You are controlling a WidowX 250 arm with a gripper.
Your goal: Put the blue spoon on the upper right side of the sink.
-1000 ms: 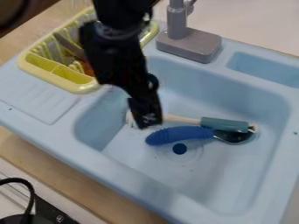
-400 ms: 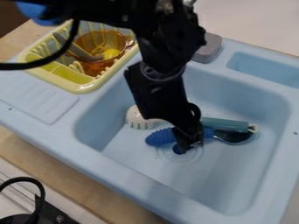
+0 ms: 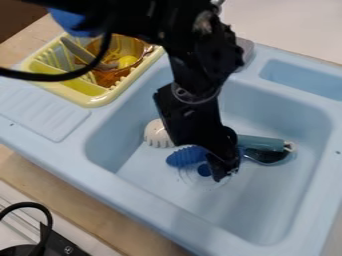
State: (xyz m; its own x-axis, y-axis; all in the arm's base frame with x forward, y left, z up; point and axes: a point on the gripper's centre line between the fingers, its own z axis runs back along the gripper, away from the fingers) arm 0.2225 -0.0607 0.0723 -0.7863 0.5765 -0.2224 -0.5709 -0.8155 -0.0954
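Jaws of my black gripper (image 3: 224, 172) hang down into the basin of the light blue sink (image 3: 107, 182), just in front of the middle of the blue spoon (image 3: 186, 156) as I look at it. I cannot tell whether they are spread, pressed together or pinching the spoon. Its ribbed blue handle points to the left of the view, and its dark, shiny bowl lies to the right, with the part between them hidden behind the gripper. Beside the jaws, partly covered, I see the dark round drain (image 3: 204, 170).

Just behind the spoon lies a white-headed utensil (image 3: 157, 134) with a teal handle that reaches the spoon's bowl; the gripper covers its middle.

My arm comes in from the top left, crossing in front of the yellow dish rack (image 3: 83, 99), where I make out an amber bowl (image 3: 109, 77) with something yellow in it and a grey utensil (image 3: 79, 49). Part of the grey faucet base (image 3: 246, 52) shows behind the arm, and a shallow recess (image 3: 304, 77) sits in the sink's far right corner. Wooden tabletop (image 3: 87, 207) runs along the sink's near edge, with a black cord (image 3: 45, 212) at the lower left.
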